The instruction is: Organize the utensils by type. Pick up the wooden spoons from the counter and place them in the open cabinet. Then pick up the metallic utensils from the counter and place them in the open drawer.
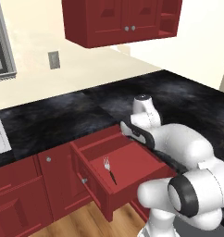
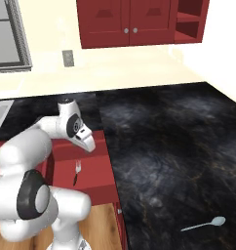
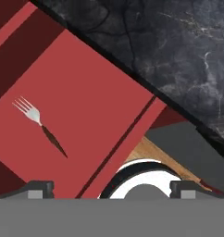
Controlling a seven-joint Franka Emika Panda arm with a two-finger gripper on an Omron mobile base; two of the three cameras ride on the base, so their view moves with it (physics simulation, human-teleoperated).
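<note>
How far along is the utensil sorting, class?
Done: the fork lies in the drawer. In hand: nothing; the tool hangs open above the drawer. Left: the teaspoon is on the counter. The wooden spoon's place cannot be told.

No readable text, label, brand, number or sign anywhere. Blank red front and floor on the open drawer (image 1: 115, 172); plain dark handle on the fork (image 3: 40, 124) lying inside that drawer. Unmarked grey plate on the wall (image 1: 54, 59), up and left of the drawer. Bare marbled veining on the counter (image 2: 178, 146) beside the drawer.
</note>
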